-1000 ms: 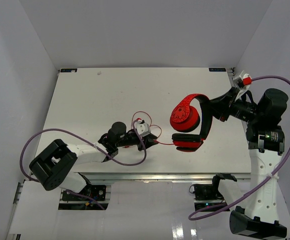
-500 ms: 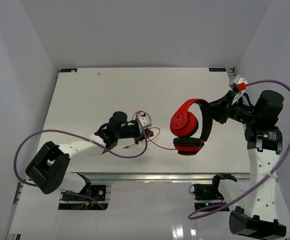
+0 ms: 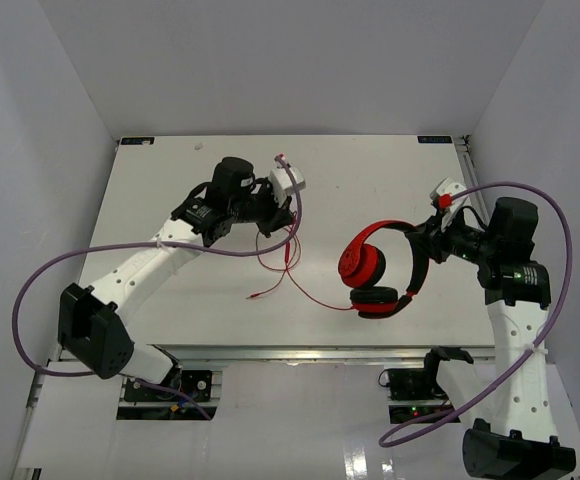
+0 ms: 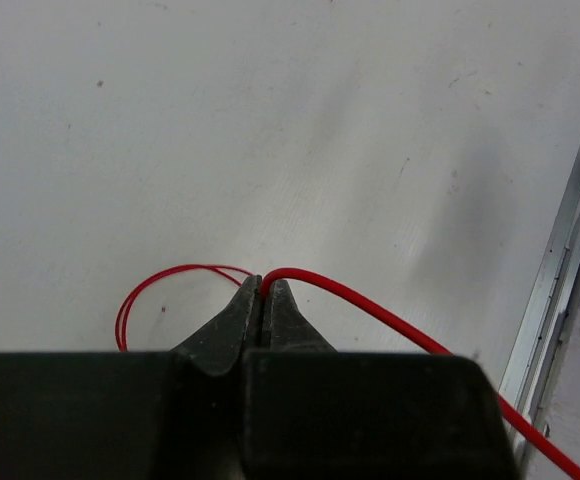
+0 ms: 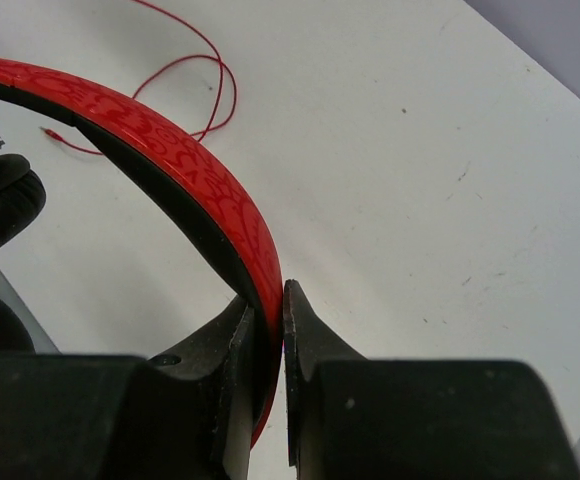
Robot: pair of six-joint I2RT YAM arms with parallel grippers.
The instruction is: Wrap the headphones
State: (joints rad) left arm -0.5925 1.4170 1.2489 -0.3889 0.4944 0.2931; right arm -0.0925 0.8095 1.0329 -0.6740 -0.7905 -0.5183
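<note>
The red headphones (image 3: 380,268) with black padding hang over the right middle of the table, held by the band. My right gripper (image 3: 422,238) is shut on the band (image 5: 210,190). A thin red cord (image 3: 310,292) runs from the lower ear cup leftward and up to my left gripper (image 3: 277,212), which is shut on it above the table's middle. In the left wrist view the cord (image 4: 370,305) passes between the closed fingertips (image 4: 263,290) and loops to the left. The plug end (image 3: 254,296) lies on the table.
The white table (image 3: 170,190) has a metal rail along its near edge (image 3: 320,350). Thick purple robot cables loop off both arms, the left one (image 3: 30,290) past the table's left side, the right one (image 3: 560,250) at the right wall.
My left gripper has lifted and moved far up the table with the cord, drawing it out. My right gripper has moved the headphones slightly toward the near edge.
</note>
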